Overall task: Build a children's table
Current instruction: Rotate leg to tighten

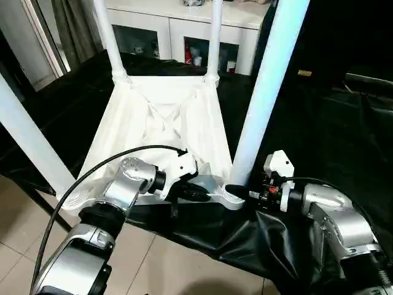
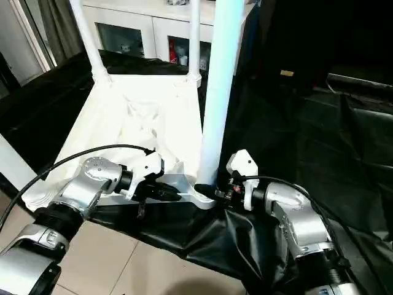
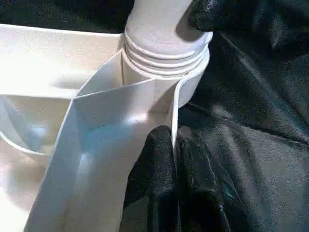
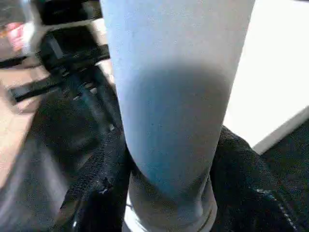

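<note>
The children's table lies upside down on the black drape, its ribbed white top (image 1: 159, 117) facing up. All of its legs stand in their corner sockets: two at the far corners (image 1: 107, 37) (image 1: 215, 37), one near left (image 1: 27, 141), one near right (image 1: 264, 80). My left gripper (image 3: 173, 137) is shut on the thin rim wall of the top, just beside the near-right socket (image 3: 164, 63). The right gripper (image 4: 169, 183) clasps the base of the near-right leg (image 4: 174, 96) from the right, one black finger on each side of the tube.
A white cabinet with glass doors (image 1: 184, 31) stands behind the work. The black drape (image 1: 331, 135) spreads to the right and hangs over the front edge. Beige floor tiles (image 1: 166, 264) lie below. A black cable (image 1: 80, 178) arcs over my left forearm.
</note>
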You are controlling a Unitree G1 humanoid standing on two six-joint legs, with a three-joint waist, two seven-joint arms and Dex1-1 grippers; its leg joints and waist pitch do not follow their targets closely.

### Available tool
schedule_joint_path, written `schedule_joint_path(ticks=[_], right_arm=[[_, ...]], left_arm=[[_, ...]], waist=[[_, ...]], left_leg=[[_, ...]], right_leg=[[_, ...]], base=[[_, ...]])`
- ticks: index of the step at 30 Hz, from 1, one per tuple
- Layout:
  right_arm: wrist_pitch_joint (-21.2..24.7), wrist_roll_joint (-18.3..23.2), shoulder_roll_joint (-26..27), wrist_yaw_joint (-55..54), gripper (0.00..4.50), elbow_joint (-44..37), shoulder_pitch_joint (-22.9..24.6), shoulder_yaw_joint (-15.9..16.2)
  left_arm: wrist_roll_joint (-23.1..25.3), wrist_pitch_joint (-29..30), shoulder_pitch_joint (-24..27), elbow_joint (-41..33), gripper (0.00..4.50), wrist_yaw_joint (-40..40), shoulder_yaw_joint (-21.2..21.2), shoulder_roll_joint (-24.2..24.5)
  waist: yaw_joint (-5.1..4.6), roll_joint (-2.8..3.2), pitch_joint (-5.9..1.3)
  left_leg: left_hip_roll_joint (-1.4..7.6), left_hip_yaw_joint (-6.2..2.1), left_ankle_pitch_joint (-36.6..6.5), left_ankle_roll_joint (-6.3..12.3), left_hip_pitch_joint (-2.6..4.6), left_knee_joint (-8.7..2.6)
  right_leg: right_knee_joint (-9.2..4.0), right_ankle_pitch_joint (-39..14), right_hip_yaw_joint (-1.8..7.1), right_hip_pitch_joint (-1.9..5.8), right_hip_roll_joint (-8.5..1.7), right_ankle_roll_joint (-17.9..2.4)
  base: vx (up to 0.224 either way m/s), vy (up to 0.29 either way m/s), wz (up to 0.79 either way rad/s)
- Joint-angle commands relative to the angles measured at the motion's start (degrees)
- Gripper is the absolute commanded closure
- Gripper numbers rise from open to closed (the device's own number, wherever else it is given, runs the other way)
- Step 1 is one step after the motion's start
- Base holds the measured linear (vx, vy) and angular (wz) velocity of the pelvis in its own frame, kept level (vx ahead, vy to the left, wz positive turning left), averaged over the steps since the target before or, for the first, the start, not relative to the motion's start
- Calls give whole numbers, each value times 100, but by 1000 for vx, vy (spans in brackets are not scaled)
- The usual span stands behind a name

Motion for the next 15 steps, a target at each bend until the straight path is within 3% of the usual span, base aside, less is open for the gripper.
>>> schedule_joint_path(ticks=[1,6,7,8,10,11,15], right_arm=[[-10,-192,201,-502,257,161,89,1],[86,-407,743,-1863,257,336,120,-293],[176,-485,975,-2431,257,412,84,-414],[224,-527,1097,-2717,257,443,60,-467],[321,-643,1436,-3437,259,561,-27,-603],[339,-688,1558,-3669,259,623,-78,-639],[126,-918,1869,-4145,259,858,-287,-527]], left_arm=[[-197,36,-102,235,450,612,231,-313],[46,145,-416,688,450,1638,267,-668],[115,209,-581,904,450,2152,313,-830],[142,254,-673,1020,450,2432,343,-920],[203,315,-912,1348,450,3087,395,-1137],[228,340,-994,1466,450,3305,406,-1215],[308,376,-1209,1761,450,3832,391,-1450]], waist=[[-13,-143,-261],[-58,-154,-245],[-56,-83,-246],[-88,-125,-249],[-95,-120,-262],[-104,-107,-260],[-123,-102,-296]], left_leg=[[198,-69,-1342,409,48,-349],[177,-88,-1584,246,65,-370],[172,-99,-1613,209,74,-373],[168,-97,-1602,181,55,-380],[157,-102,-1595,194,54,-375],[166,-100,-1639,162,85,-374],[154,-105,-1473,210,45,-364]], right_leg=[[-421,-1900,204,215,-285,-1088],[-488,-2400,197,187,-280,-888],[-492,-2447,199,188,-288,-870],[-500,-2412,196,192,-268,-820],[-499,-2381,195,199,-278,-817],[-507,-2342,200,161,-267,-847],[-454,-1778,196,231,-269,-952]], base=[[0,0,0],[0,0,0],[0,0,0],[0,0,0],[0,0,0],[0,0,0],[0,0,0]])
